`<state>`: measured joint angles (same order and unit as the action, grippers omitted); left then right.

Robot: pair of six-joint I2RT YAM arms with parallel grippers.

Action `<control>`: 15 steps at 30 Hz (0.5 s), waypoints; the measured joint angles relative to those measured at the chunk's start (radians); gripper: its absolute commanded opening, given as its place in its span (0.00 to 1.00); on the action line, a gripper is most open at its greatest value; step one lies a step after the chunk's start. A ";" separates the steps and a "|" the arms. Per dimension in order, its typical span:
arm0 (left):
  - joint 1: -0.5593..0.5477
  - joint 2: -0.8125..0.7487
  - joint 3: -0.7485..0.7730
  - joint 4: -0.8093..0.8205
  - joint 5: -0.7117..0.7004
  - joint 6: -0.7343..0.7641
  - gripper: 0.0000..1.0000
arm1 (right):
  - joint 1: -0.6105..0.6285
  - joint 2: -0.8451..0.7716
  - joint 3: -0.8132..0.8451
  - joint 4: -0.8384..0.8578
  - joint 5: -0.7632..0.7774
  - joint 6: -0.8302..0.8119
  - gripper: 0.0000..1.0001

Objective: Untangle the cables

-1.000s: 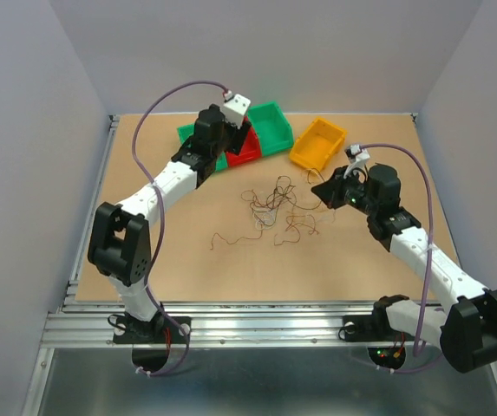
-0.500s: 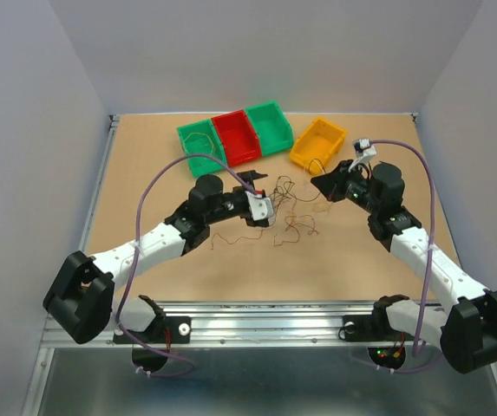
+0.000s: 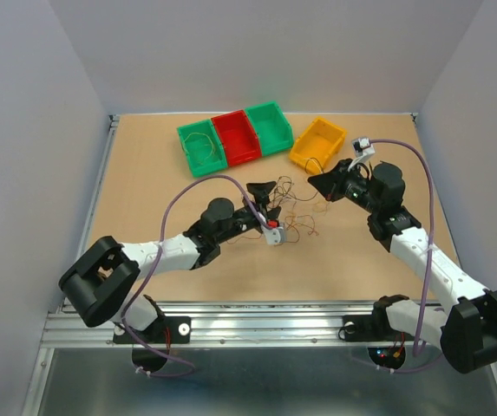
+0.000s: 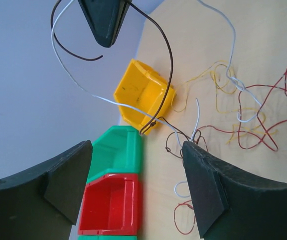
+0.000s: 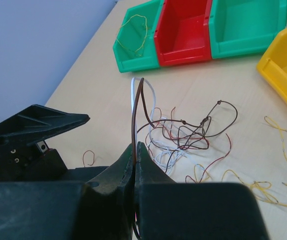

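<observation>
Table (image 3: 144, 199): a tan board, with both arms bolted at its near edge.
Left arm (image 3: 170, 251): elbow bent and gripper held well above the board, reaching toward its middle.
Right arm (image 3: 421, 251): comes in from the right with its elbow bent and its wrist aimed left at the wires.
Bins: four stand at the back, namely a green bin (image 3: 200, 149), a red bin (image 3: 236, 137), a second green bin (image 3: 270, 128) touching it, and a yellow bin (image 3: 317, 143) set apart to the right.
Left gripper (image 3: 265, 198): its jaws are spread wide with nothing between them, at the left edge of the tangle.
Right gripper (image 3: 313, 182): pinched tight on two strands of the cables (image 3: 293, 212), one brown and one white, and held up off the board.
Cables' place: a loose tangle mid-table, between the two grippers.
Left wrist view only: the right gripper's dark tip is at the top edge, and the two strands sag from it down to red, yellow and white loops (image 4: 243, 110) – the overhead view blurs these.
Right wrist view only: the strands rise straight out of the closed fingertips (image 5: 134, 150), and a yellow wire (image 5: 135, 30) lies in the first green bin.
</observation>
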<state>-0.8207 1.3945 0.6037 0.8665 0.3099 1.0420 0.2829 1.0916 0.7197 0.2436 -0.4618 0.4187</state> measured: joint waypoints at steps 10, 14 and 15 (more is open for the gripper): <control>-0.058 0.166 0.032 0.085 -0.143 0.061 0.65 | 0.000 0.000 0.000 0.005 -0.017 0.001 0.01; -0.075 0.219 0.074 0.095 -0.191 0.075 0.57 | 0.002 0.000 0.000 0.005 -0.018 0.001 0.01; -0.077 0.229 0.087 0.097 -0.198 0.077 0.56 | 0.003 0.000 0.000 0.005 -0.018 0.001 0.01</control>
<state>-0.8978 1.6234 0.6910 0.9630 0.1120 1.1191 0.2859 1.0920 0.7197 0.2489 -0.4801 0.4198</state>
